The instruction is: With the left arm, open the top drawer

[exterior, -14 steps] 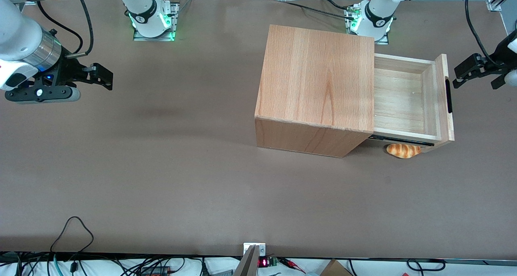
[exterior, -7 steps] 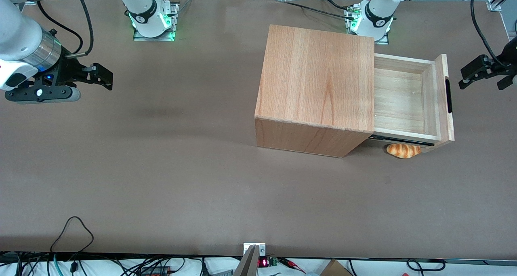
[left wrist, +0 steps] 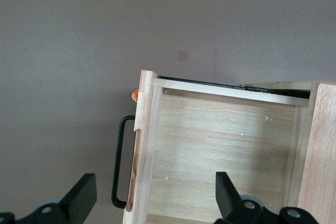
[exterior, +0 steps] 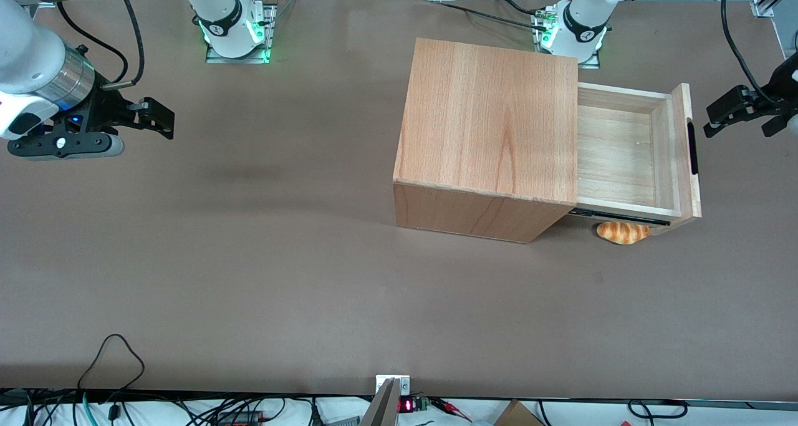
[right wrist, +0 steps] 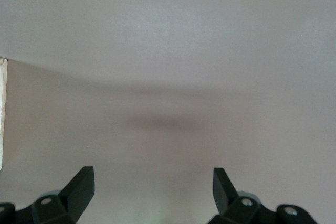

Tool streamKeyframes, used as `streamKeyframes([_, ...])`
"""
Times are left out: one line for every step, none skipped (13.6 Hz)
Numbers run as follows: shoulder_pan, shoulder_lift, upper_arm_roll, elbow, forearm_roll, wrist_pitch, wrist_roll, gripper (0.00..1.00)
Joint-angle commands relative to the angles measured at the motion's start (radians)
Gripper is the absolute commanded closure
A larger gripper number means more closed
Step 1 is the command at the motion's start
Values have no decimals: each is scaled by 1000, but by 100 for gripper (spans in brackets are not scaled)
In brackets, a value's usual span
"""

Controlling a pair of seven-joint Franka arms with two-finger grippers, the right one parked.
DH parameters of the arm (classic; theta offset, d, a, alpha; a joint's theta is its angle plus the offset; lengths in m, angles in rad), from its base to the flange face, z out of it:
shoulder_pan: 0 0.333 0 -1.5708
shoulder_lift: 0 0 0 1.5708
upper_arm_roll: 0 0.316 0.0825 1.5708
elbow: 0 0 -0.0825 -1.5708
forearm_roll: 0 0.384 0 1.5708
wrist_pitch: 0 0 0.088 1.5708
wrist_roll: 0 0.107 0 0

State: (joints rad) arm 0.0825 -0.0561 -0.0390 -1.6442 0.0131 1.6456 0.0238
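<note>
A brown table (exterior: 249,276) carries a light-wood cabinet (exterior: 489,120) toward the working arm's end. Its top drawer (exterior: 623,154) is pulled well out of the cabinet front, showing a pale plank interior with nothing visible inside. The drawer's front panel bears a narrow black bar handle (exterior: 693,148), and a black side rail (exterior: 617,216) runs along the side nearer the front camera. A small golden-brown bread roll (exterior: 622,232) lies on the table just beside that rail, partly under the drawer's edge and nearer the camera than the cabinet.

The left arm (exterior: 782,80) reaches in from the table's edge, with its gripper (exterior: 739,114) held in the air in front of the drawer's front panel, near the handle but not touching it. In the left wrist view the gripper (left wrist: 152,198) has its fingers (left wrist: 84,195) spread wide and holds nothing; the front panel and black handle (left wrist: 119,163) show between them, farther away.

Cables and a small red digital display (exterior: 406,405) sit along the table edge nearest the camera; its digits are too small to read.
</note>
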Motion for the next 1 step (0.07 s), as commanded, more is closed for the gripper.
streamKeyframes([2, 4, -9, 20, 10, -29, -15, 0])
